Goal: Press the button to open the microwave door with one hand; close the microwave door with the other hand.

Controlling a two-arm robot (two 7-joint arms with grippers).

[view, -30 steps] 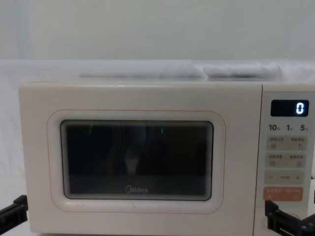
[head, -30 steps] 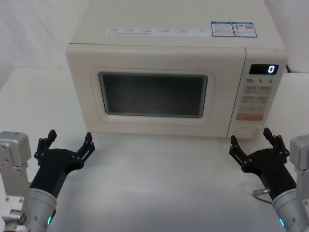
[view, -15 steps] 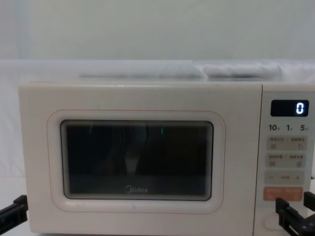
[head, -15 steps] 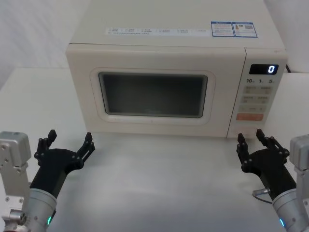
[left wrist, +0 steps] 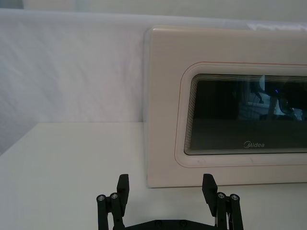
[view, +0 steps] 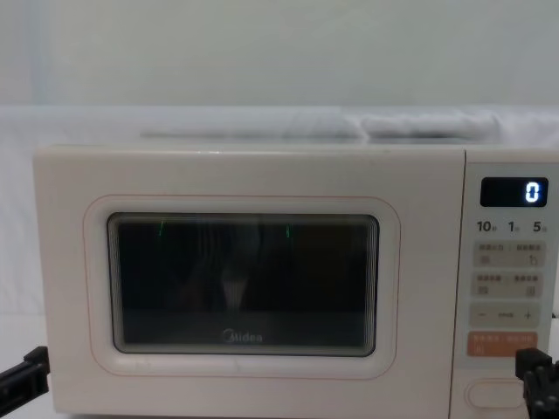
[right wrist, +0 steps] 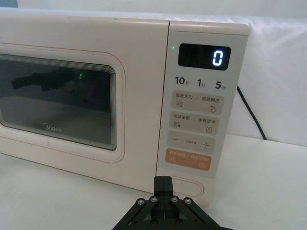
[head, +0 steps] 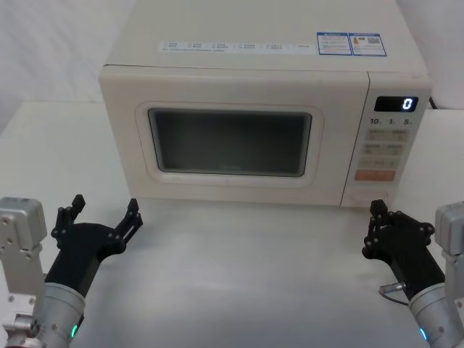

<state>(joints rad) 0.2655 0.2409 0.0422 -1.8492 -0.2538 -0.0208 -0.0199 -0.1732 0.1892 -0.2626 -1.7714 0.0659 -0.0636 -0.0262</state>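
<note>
The button is seen at the bottom of the control panel, under the orange key, at the right end of the microwave. The microwave door is seen flush against the body, its dark window facing the robot. Just in front of the button the right gripper is held with its fingers pressed together on nothing. The left gripper is held low over the white table, before the door's left corner, fingers spread wide and empty.

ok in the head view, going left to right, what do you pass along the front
left hand → microwave door → button, with the right hand just in front of it
</note>
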